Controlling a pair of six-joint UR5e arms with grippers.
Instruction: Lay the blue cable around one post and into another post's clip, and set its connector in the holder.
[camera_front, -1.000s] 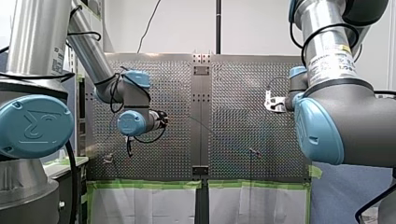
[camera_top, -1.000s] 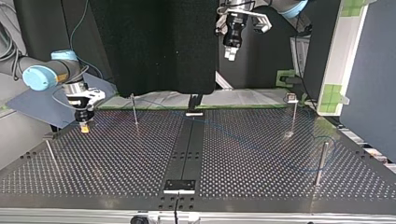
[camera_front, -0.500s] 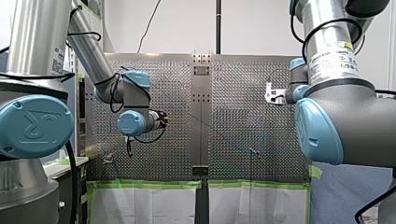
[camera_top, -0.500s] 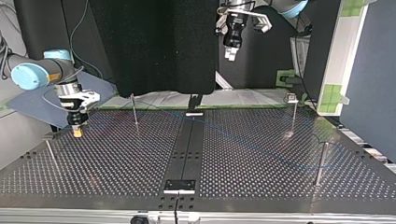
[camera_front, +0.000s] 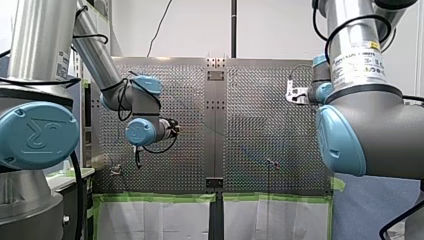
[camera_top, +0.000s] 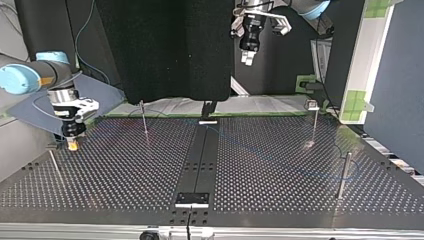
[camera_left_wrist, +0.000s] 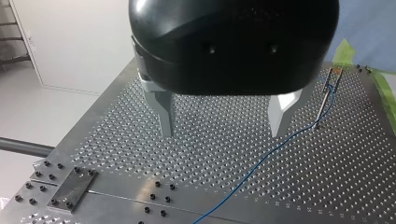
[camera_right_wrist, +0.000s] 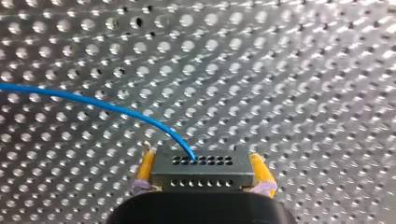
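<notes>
**Right claw clamps connector, left claw open and empty**

Right gripper (camera_right_wrist: 203, 171): yellow pads (camera_right_wrist: 145, 169) are closed on the grey connector (camera_right_wrist: 202, 167), one pad on each side. The blue cable (camera_right_wrist: 107, 106) leaves the connector's holed face and curves away over the perforated table (camera_right_wrist: 303, 70).

In the top view the right gripper (camera_top: 73, 144) is at the view's left. It points down, low over the table near its left edge; contact with the surface can't be told. A thin post (camera_top: 54, 165) stands near it on the camera side, apart from it.

Left gripper (camera_left_wrist: 221, 133): metal fingers (camera_left_wrist: 164, 112) are spread wide with nothing between them, well above the table. In the top view the left gripper (camera_top: 246, 56) hangs high at the back, right of centre.

In the left wrist view the cable (camera_left_wrist: 261, 161) lies on the table below the gripper. It runs out past one finger to a clip post (camera_left_wrist: 323, 100) and climbs alongside it toward the clip (camera_left_wrist: 334, 73); whether it is seated in the clip can't be told.

In the top view the cable is only a faint line across the table toward the right-hand post (camera_top: 343, 174). Whether it goes around or beside that post can't be told.
</notes>
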